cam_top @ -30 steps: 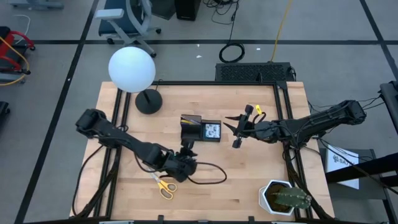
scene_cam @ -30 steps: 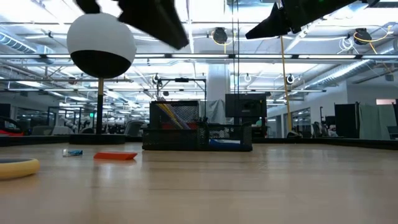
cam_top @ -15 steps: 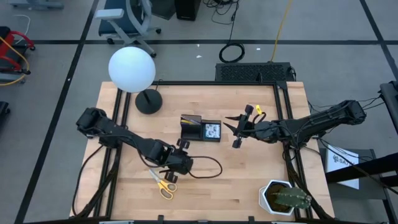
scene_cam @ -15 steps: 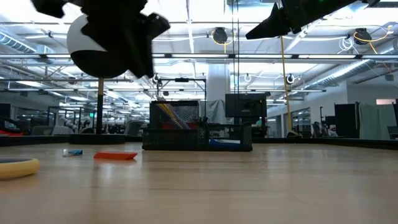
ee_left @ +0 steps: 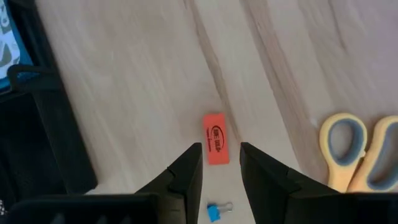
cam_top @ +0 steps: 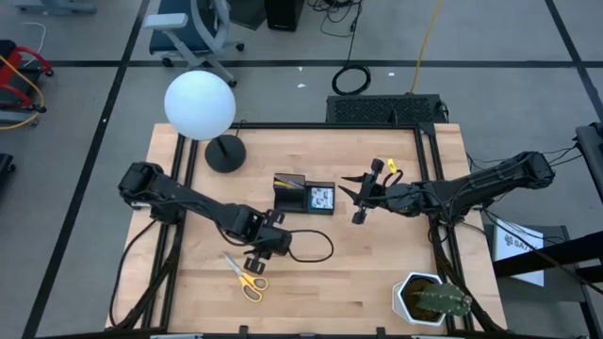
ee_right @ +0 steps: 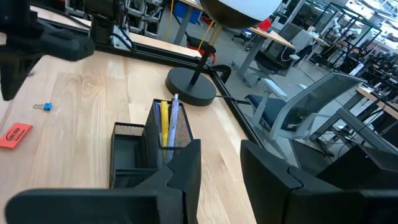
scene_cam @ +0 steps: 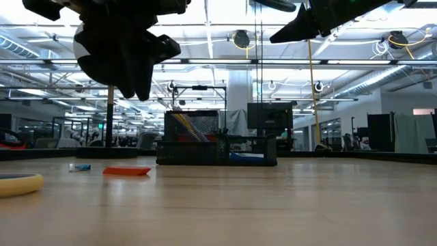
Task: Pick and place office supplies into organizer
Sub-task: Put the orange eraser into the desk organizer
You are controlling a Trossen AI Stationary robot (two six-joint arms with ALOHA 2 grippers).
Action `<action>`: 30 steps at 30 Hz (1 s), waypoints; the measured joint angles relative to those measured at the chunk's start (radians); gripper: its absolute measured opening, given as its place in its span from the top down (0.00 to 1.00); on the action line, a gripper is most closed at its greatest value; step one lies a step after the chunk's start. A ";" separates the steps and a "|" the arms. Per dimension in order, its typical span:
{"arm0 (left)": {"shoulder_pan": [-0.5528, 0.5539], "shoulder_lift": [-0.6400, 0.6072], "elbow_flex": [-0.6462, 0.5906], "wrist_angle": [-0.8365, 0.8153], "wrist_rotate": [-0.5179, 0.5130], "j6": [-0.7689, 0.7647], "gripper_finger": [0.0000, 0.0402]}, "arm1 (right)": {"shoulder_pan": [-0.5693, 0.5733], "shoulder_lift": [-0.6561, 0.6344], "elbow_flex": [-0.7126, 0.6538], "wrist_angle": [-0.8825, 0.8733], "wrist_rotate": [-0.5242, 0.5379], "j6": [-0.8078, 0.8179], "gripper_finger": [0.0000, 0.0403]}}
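A small red eraser (ee_left: 216, 147) lies flat on the wooden table (cam_top: 377, 273), with a tiny blue clip (ee_left: 216, 211) close beside it. My left gripper (ee_left: 217, 155) hangs open above the eraser, pointing steeply down, its fingers to either side and clear of it. The yellow-handled scissors (cam_top: 247, 278) lie flat nearer the front edge. The black mesh organizer (cam_top: 303, 195) stands mid-table with pens (ee_right: 166, 121) upright in its taller section. My right gripper (cam_top: 363, 198) waits open in the air to the organizer's right.
A lamp with a white globe (cam_top: 200, 104) and a round black base (cam_top: 224, 153) stands at the far left. A potted cactus (cam_top: 431, 299) sits at the near right corner. A black cable (cam_top: 316, 250) loops in the air by my left gripper.
My left gripper has tipped over from a slant to point almost straight down. It has sunk a little and shifted toward the table's left edge, ending above the red eraser. Its fingers stay open.
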 joint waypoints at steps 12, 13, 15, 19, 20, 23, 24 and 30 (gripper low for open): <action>0.004 0.028 -0.095 0.031 0.023 -0.001 0.72 | 0.000 0.000 0.000 0.000 0.000 0.000 0.74; 0.005 0.028 -0.095 0.025 0.023 0.000 0.72 | 0.000 0.000 0.000 0.000 0.000 0.000 0.74; 0.005 0.028 -0.095 0.039 0.023 0.012 0.72 | 0.000 0.000 0.000 0.000 0.000 0.000 0.74; 0.005 0.028 -0.095 0.060 0.030 0.021 0.69 | 0.000 0.000 0.000 0.000 0.000 0.000 0.74; 0.007 0.028 -0.095 0.071 0.030 0.025 0.67 | 0.000 0.000 0.000 0.000 0.000 0.000 0.74; 0.007 0.028 -0.095 0.100 0.027 0.029 0.61 | 0.000 0.000 0.000 0.000 0.000 0.000 0.74; 0.007 0.028 -0.095 0.110 0.026 0.030 0.59 | 0.000 0.000 0.000 0.000 0.000 0.000 0.74; 0.007 0.028 -0.095 0.133 -0.012 0.014 0.52 | 0.000 0.000 0.000 0.000 0.000 0.000 0.74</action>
